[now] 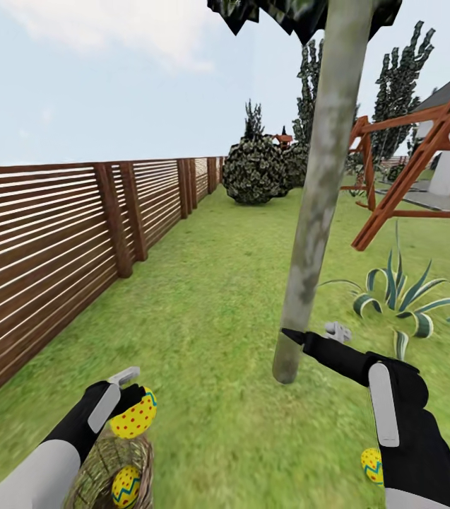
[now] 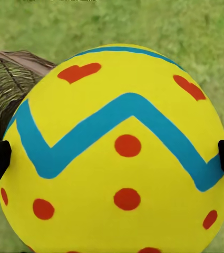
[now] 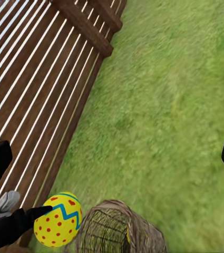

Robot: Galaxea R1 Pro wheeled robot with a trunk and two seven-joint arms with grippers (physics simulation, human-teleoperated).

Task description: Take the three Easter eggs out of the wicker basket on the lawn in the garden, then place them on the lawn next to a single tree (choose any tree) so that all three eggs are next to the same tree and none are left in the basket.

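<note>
Left gripper (image 1: 131, 403) is clamped on one egg (image 1: 133, 417) just above the wicker basket (image 1: 97, 470), another egg (image 1: 125, 486) sits inside. Right gripper (image 1: 316, 334) hangs spread open beside the tree (image 1: 320, 205); third egg (image 1: 371, 464) lies on the lawn (image 1: 217, 318).

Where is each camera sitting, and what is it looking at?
Head view: on the robot's head, facing down the lawn past the tree; both arms show.
Left wrist view: on the left arm, staring at the Easter egg held in the left tool, fingertips at both edges.
Right wrist view: on the right arm, facing the fence with the right tool open.
Shared: all three views show the held egg and the wicker basket.
</note>
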